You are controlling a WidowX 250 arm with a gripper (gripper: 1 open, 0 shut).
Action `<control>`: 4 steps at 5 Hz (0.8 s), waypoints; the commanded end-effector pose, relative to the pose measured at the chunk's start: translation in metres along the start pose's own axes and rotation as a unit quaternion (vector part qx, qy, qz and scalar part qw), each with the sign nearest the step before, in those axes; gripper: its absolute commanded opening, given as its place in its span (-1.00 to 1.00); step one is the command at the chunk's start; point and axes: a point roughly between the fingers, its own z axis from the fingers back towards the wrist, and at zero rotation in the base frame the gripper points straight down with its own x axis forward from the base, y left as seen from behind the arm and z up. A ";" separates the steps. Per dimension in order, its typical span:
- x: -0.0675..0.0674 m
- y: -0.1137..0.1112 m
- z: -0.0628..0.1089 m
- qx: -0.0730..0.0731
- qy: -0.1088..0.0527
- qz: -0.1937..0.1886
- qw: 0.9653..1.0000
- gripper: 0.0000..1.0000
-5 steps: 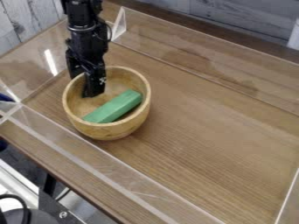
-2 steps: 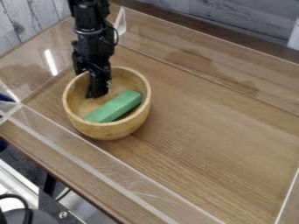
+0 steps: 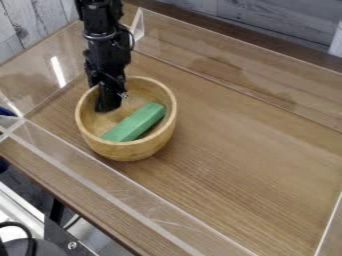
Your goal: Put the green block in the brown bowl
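The brown bowl (image 3: 96, 141) sits on the wooden table at the left of the camera view. Inside it the green block (image 3: 136, 122) lies tilted against the right inner wall, free of any grip. My gripper (image 3: 107, 99) points straight down into the left part of the bowl, just left of the block and apart from it. Its black fingers read as one dark mass, so I cannot make out a gap between them. Nothing is held.
A clear plastic wall (image 3: 80, 170) rings the table along the front and left edges. A wide stretch of bare wood (image 3: 247, 130) lies to the right of the bowl.
The gripper's fingertips look narrower than a second ago. The arm has shifted a little to the right, and the green block has not moved in the bowl.
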 end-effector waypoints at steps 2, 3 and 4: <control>0.004 0.002 0.007 0.019 -0.013 0.011 1.000 -1.00; 0.003 0.004 0.008 0.024 -0.012 0.020 0.999 -1.00; 0.003 0.005 0.009 0.029 -0.011 0.029 0.999 -1.00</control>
